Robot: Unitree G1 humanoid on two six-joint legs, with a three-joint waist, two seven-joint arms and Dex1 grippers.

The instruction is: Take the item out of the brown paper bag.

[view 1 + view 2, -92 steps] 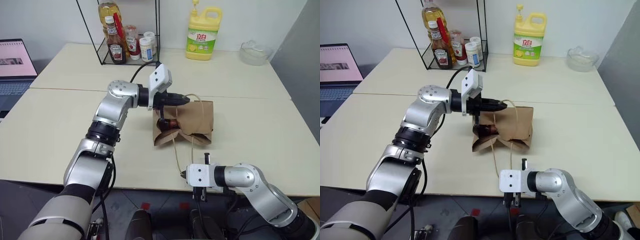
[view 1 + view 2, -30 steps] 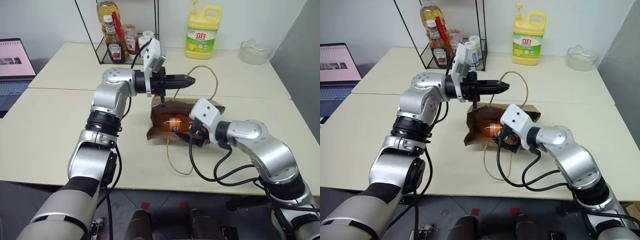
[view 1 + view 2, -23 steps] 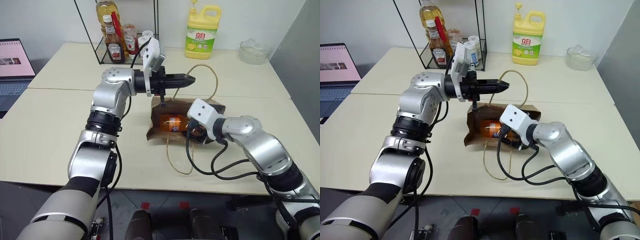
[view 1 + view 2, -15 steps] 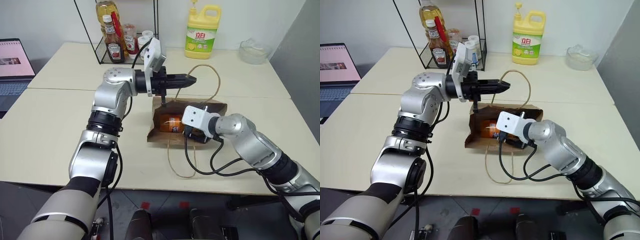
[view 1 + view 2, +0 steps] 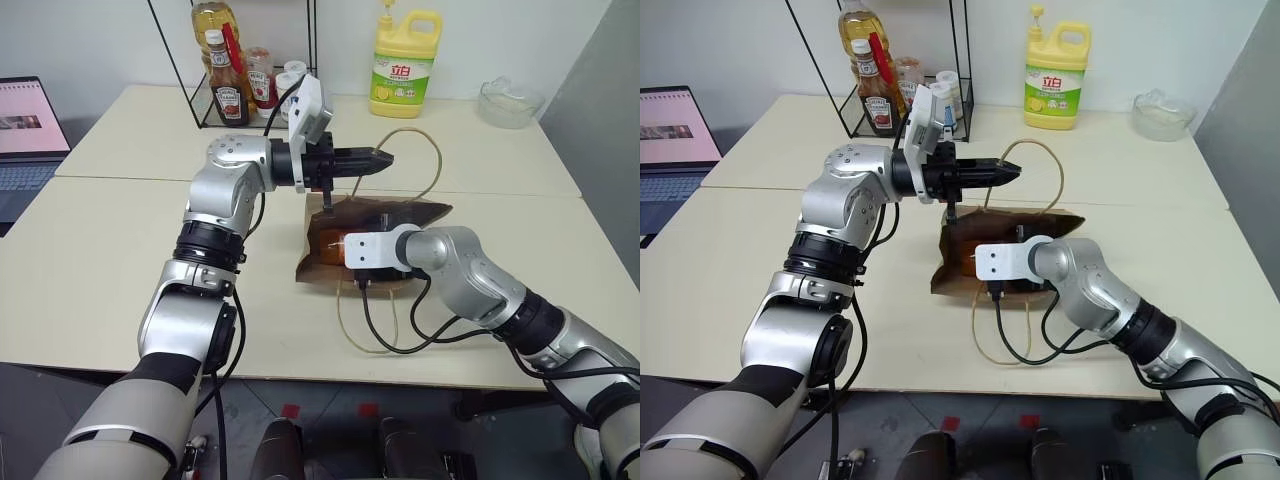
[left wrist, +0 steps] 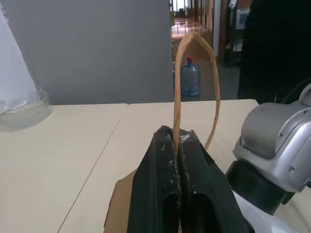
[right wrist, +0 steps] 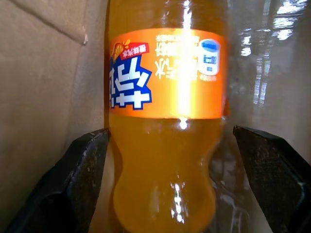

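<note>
The brown paper bag (image 5: 405, 212) lies on its side mid-table, its mouth held up. My left gripper (image 5: 385, 157) is shut on one tan loop handle (image 6: 194, 63) and holds it level above the bag. The item, an orange soda bottle (image 7: 167, 97), lies inside the bag, and a bit of it shows at the mouth (image 5: 331, 243). My right gripper (image 7: 170, 150) reaches into the mouth and is open, one black finger (image 7: 82, 170) on each side of the bottle, apart from it. The other handle (image 5: 365, 320) trails loose on the table.
At the back stand a wire rack with sauce bottles (image 5: 235, 90), a yellow detergent jug (image 5: 406, 65) and a glass bowl (image 5: 510, 103). A laptop (image 5: 30, 125) sits at the far left. My right arm's cable loops over the table in front of the bag.
My right gripper has rolled and pushed forward into the bag's mouth, hiding more of the bottle in the eye views. The left gripper has risen with the handle.
</note>
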